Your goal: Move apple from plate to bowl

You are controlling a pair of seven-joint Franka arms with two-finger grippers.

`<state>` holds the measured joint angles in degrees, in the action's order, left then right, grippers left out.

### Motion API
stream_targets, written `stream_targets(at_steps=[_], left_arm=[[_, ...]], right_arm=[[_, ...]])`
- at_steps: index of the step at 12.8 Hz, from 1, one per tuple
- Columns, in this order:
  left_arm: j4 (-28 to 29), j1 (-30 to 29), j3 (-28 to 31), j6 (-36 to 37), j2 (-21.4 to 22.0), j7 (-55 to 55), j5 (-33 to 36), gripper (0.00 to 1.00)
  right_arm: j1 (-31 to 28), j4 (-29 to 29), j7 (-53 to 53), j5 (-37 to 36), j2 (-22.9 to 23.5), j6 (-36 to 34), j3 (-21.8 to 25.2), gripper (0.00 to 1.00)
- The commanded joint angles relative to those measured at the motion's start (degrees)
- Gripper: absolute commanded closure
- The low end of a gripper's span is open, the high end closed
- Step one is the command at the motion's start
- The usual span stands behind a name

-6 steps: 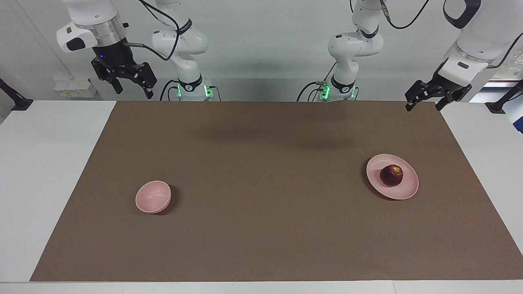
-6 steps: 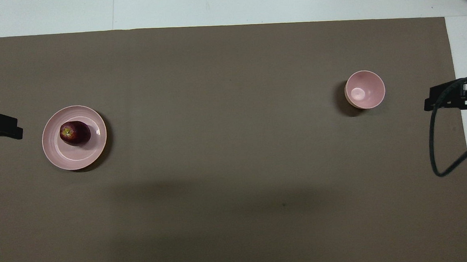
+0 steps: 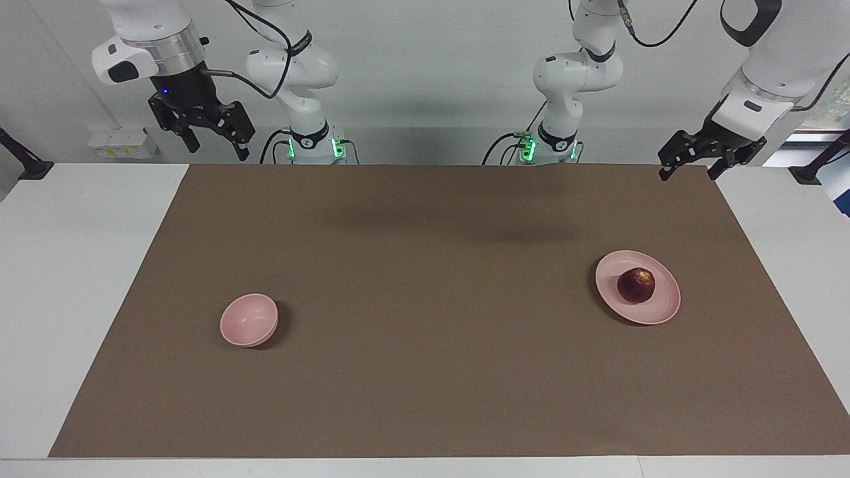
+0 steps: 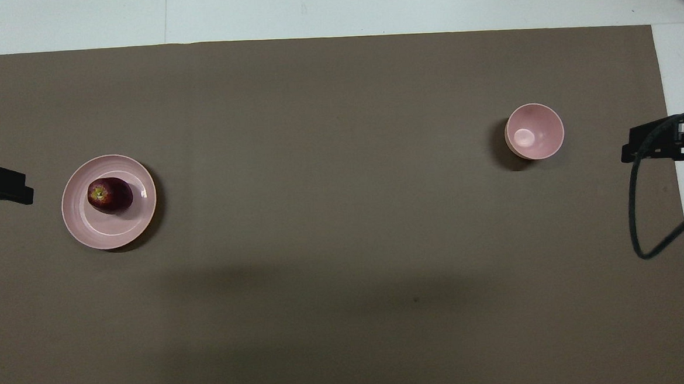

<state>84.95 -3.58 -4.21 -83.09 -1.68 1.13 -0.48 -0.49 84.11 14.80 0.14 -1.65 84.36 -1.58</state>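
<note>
The dark red apple [image 3: 636, 285] [image 4: 109, 194] lies on the pale pink plate [image 3: 657, 305] [image 4: 110, 230] toward the left arm's end of the brown mat. The small pink bowl [image 3: 249, 320] [image 4: 534, 131] stands empty toward the right arm's end. My left gripper [image 3: 687, 174] [image 4: 2, 185] hangs open and empty, raised over the mat's edge beside the plate. My right gripper [image 3: 219, 151] [image 4: 661, 143] hangs open and empty, raised over the mat's edge at the bowl's end. Both arms wait.
A brown mat [image 3: 425, 372] covers most of the white table [image 3: 80, 265]. A black cable [image 4: 642, 223] loops down from the right arm over the mat's edge. The two arm bases [image 3: 312, 143] stand at the table's robot end.
</note>
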Motion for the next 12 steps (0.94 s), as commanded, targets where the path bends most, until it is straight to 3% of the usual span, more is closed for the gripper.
stream_targets(at_steps=[1,9,12], left_arm=[[-1.0,-0.2,0.0,0.8,-0.1,0.2,0.0,0.0],[0.6,-1.1,0.0,-2.2,-0.5,0.5,-0.3,0.0],[5.9,-1.3,0.0,-7.9,-0.4,1.2,-0.3,0.0]], right_arm=[[-0.9,0.6,-1.5,0.4,-0.8,-0.7,-0.4,0.0],[-0.9,0.6,-1.5,0.4,-0.8,-0.7,-0.4,0.0],[-0.9,0.6,-1.5,0.4,-0.8,-0.7,-0.4,0.0]])
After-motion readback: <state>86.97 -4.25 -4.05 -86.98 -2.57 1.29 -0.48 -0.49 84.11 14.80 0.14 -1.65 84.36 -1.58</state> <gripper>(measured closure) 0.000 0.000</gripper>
